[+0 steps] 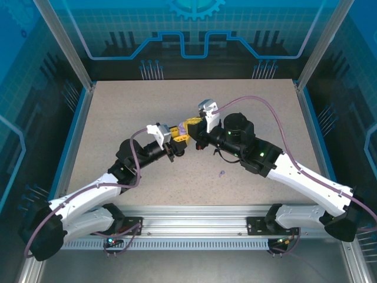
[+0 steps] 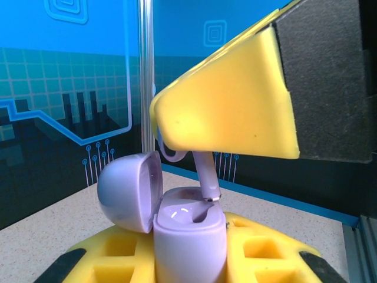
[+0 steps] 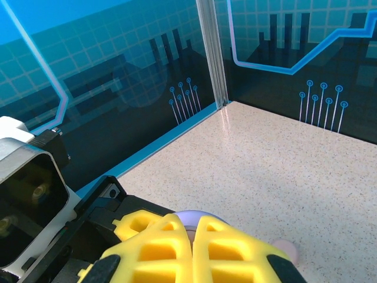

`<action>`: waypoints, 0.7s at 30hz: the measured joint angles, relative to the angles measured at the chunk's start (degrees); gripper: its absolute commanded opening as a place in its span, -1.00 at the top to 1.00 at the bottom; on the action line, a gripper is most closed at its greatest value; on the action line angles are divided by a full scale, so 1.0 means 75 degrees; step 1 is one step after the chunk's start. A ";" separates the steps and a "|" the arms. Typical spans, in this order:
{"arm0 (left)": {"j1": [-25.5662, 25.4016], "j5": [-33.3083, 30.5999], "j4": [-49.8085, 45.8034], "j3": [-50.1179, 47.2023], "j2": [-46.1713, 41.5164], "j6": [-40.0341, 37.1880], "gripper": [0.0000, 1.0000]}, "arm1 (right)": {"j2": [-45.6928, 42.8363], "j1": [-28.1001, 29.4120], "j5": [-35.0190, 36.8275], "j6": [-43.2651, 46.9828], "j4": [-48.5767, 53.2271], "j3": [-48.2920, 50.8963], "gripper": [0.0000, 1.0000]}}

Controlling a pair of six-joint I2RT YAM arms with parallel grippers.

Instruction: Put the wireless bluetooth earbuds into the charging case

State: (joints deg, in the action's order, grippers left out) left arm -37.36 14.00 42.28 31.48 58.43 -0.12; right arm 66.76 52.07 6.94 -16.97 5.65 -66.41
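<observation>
Left gripper (image 2: 188, 262) clamped on open lavender case (image 2: 191, 227), right gripper (image 3: 193, 250) tilted above, pinching lavender earbud (image 2: 206, 174).

There were two grippers, a left gripper (image 1: 178, 141) and a right gripper (image 1: 193, 126), one lavender case (image 2: 188, 239), one lavender earbud (image 2: 206, 174), and one loose earbud (image 1: 221, 173).

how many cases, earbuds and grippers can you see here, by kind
lavender case, open: 1
lavender earbud at the case: 1
tiny loose piece on the table, too small to name: 1
grippers (left gripper, right gripper): 2
total: 5
</observation>
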 measured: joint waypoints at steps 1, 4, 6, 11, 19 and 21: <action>0.0000 0.0000 0.0000 0.0000 0.0000 0.0003 1.00 | 0.0009 0.0000 -0.0003 0.0000 -0.0006 0.0000 0.90; 0.0000 0.0038 -0.0006 0.0000 0.0000 0.0003 1.00 | 0.0064 0.0000 -0.0038 -0.0003 -0.0047 0.0000 0.90; 0.0000 0.0041 -0.0012 0.0006 0.0000 0.0003 1.00 | 0.0134 0.0000 -0.0090 -0.0020 -0.0050 -0.0003 0.90; 0.0003 0.0017 -0.0114 0.0015 0.0000 0.0012 1.00 | 0.0210 0.0000 -0.0152 -0.0020 -0.0038 -0.0006 0.90; 0.0003 -0.0006 -0.0119 0.0017 0.0000 0.0009 1.00 | 0.0216 0.0000 -0.0187 -0.0041 -0.0015 -0.0009 0.56; 0.0000 -0.0006 -0.0114 0.0029 0.0000 0.0009 1.00 | 0.0216 0.0000 -0.0198 -0.0067 0.0003 -0.0009 0.37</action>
State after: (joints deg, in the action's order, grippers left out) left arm -37.36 13.96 41.43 31.70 58.43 -0.05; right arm 68.38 52.07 5.45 -17.47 5.67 -66.48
